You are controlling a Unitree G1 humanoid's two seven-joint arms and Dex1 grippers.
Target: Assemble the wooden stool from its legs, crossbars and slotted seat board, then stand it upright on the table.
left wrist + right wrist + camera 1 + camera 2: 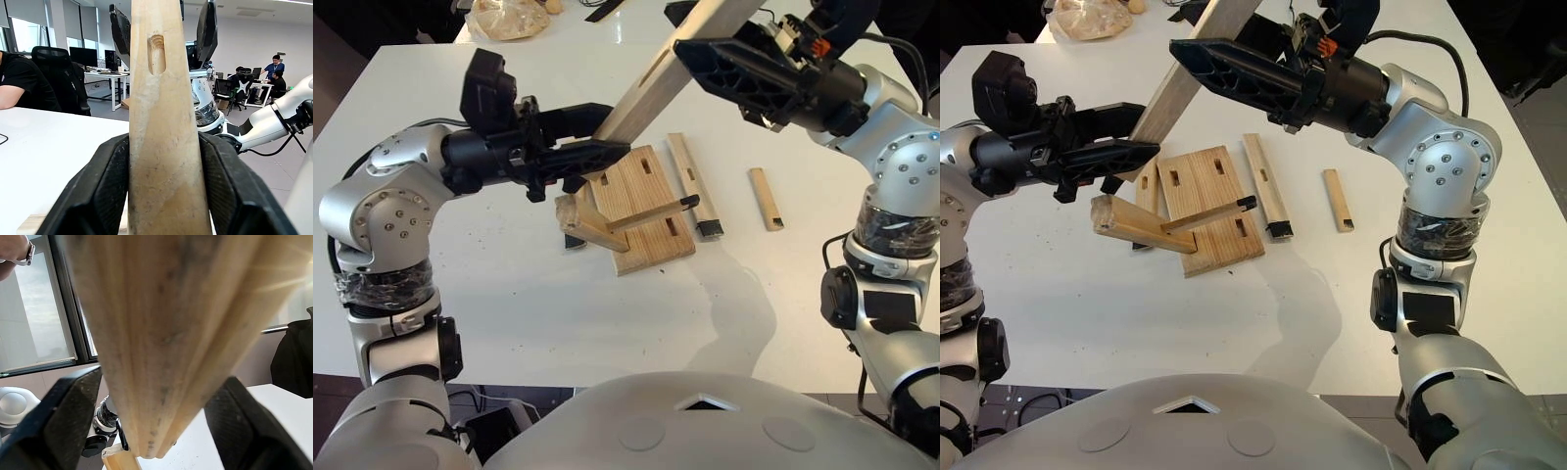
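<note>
With my left claw and right claw both clamped on the slotted leg slanting from upper right toward frame centre above the seat board, I'd keep one grip firm and turn its slot to face the crossbar squarely.

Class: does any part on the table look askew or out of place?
No: a leg with a crossbar sticking out stands upright in the corner slot of the seat board.
</note>
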